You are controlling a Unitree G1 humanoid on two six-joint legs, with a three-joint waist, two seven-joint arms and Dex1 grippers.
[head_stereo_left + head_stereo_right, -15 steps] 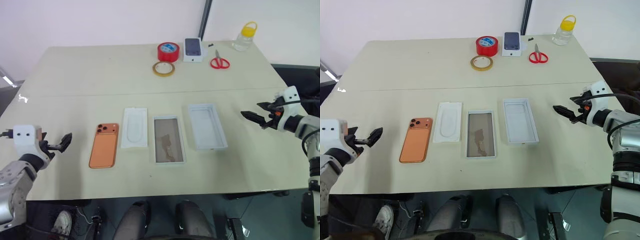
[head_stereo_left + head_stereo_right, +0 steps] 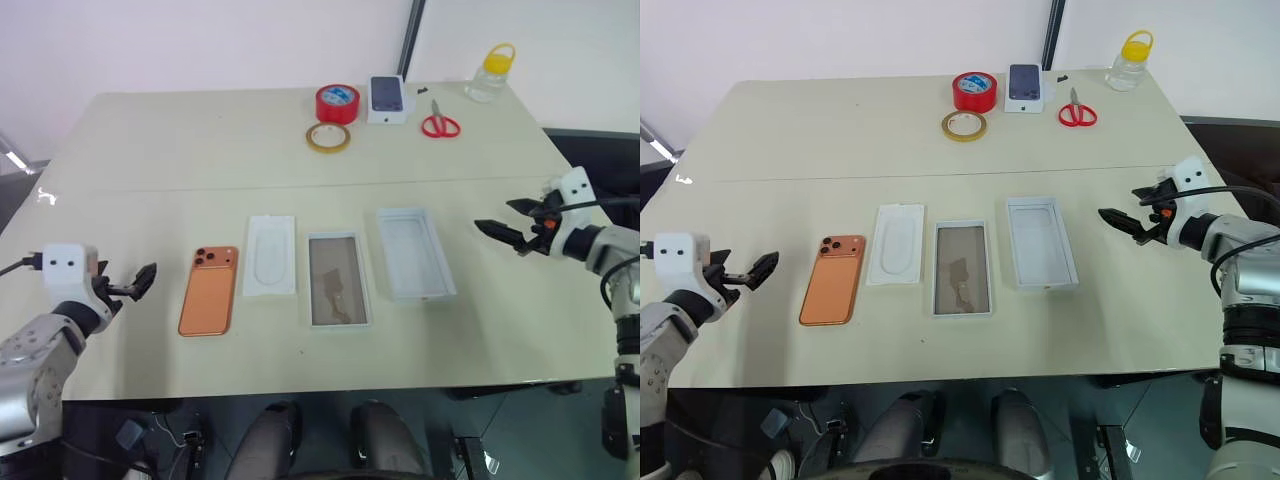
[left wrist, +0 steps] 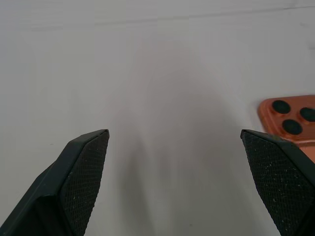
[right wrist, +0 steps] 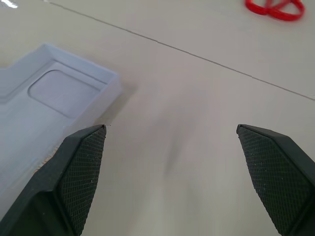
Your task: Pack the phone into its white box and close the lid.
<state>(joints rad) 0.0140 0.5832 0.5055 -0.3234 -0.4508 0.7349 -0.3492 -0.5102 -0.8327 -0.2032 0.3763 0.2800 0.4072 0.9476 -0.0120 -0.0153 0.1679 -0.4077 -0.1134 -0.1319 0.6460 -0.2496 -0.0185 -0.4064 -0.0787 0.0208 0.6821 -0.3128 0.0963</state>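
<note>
The orange phone (image 2: 208, 290) lies flat, lenses up, on the table's left front. The white box (image 2: 337, 279), a shallow tray with a brownish floor, sits in the middle. To its right lies the lid (image 2: 414, 252), inner face up. My left gripper (image 2: 140, 280) hovers open just left of the phone, whose lens corner (image 3: 290, 118) appears past one finger (image 3: 88, 162) in the left wrist view. My right gripper (image 2: 497, 230) is open, off to the right of the lid (image 4: 54, 98), pointing at it. Neither gripper holds anything.
A flat white insert (image 2: 270, 255) lies between phone and box. Along the far edge stand a red tape roll (image 2: 337, 103), a yellow tape ring (image 2: 328, 137), a small white box picturing a dark phone (image 2: 386, 99), red scissors (image 2: 439, 124) and a yellow-capped bottle (image 2: 490, 75).
Both grippers have edged a little inward: the left toward the phone, the right toward the lid. The things on the table have not moved.
</note>
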